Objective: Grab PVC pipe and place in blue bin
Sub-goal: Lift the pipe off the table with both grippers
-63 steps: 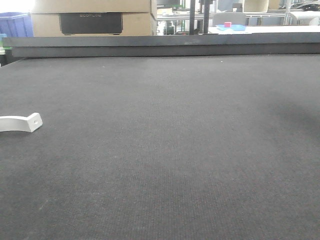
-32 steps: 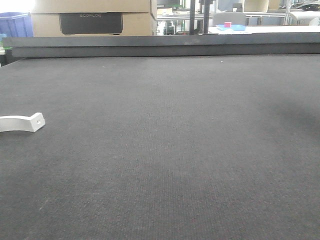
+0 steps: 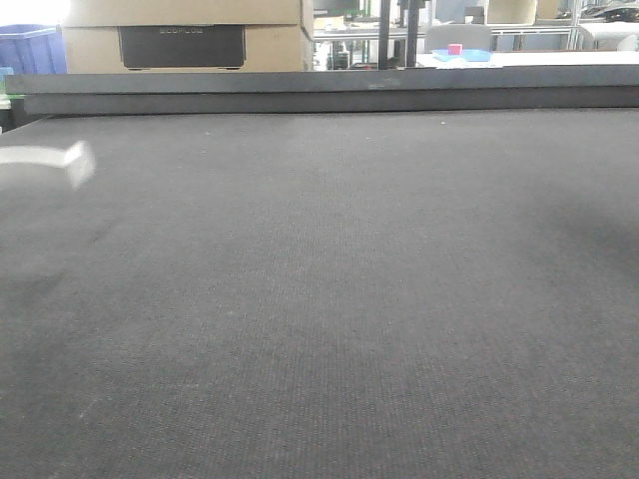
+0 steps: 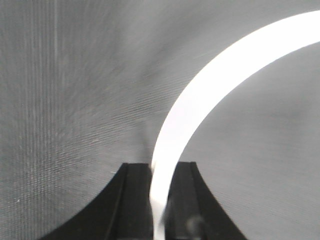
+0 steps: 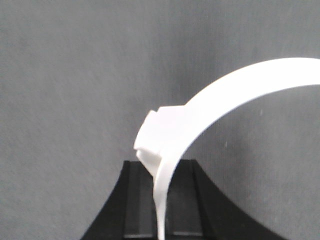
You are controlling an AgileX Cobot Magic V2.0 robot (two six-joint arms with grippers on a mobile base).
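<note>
Pipe (image 3: 42,165), flat on the mat (image 3: 349,299) a second ago, now rises, blurred. My left gripper (image 4: 159,170) clamps it, and my right gripper (image 5: 160,167) clamps a second pipe (image 5: 225,95). Lift under way; I judge the carry comes next.

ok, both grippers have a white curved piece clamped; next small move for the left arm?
Probably carry the PVC pipe toward the blue bin with the left gripper shut. The pipe sits clamped between its jaws, and the front view shows it blurred at the left, short of the bin behind the table.
</note>
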